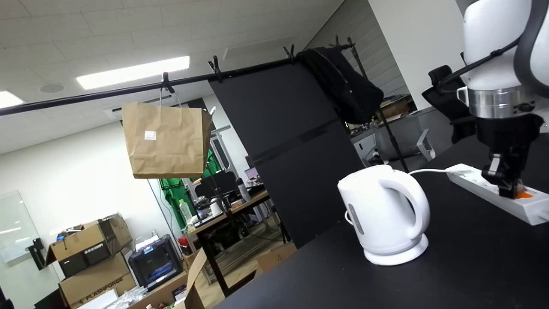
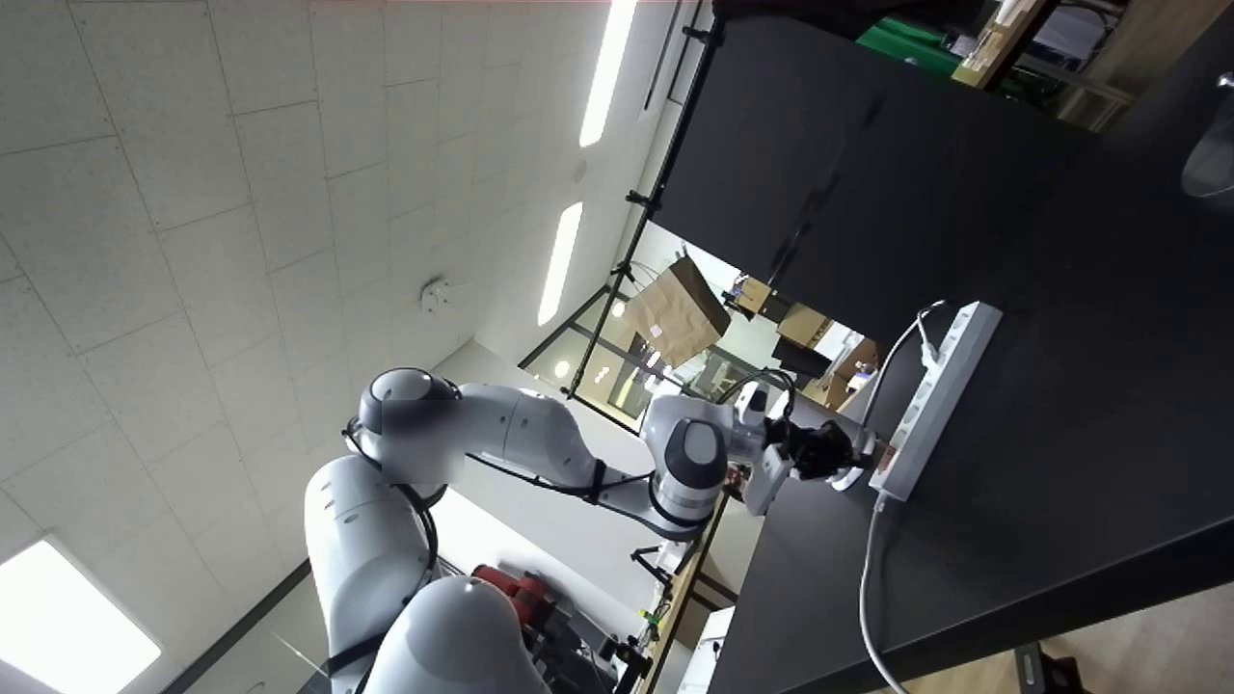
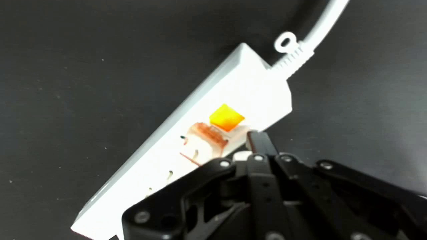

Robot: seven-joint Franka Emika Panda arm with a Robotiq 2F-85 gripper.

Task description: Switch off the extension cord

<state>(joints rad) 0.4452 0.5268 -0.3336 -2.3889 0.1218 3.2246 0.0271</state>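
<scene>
The extension cord is a long white strip (image 1: 497,200) lying on the black table; it also shows in an exterior view (image 2: 937,410) and in the wrist view (image 3: 156,163). Its switch (image 3: 227,118) is bright yellow-orange, with a darker orange-brown part beside it, near the cable end. The switch shows orange in an exterior view (image 1: 524,195). My gripper (image 1: 508,192) points down at the strip, close beside the switch. In the wrist view my fingertips (image 3: 263,135) are together with nothing seen between them, over the strip's edge. I cannot tell whether they touch the strip.
A white kettle (image 1: 377,214) stands on the table beside the strip. A white plug (image 2: 928,355) sits in the strip's far end. The strip's thick white cable (image 2: 868,598) runs over the table's edge (image 2: 1022,602). A clear object (image 2: 1213,159) lies at the table's far side.
</scene>
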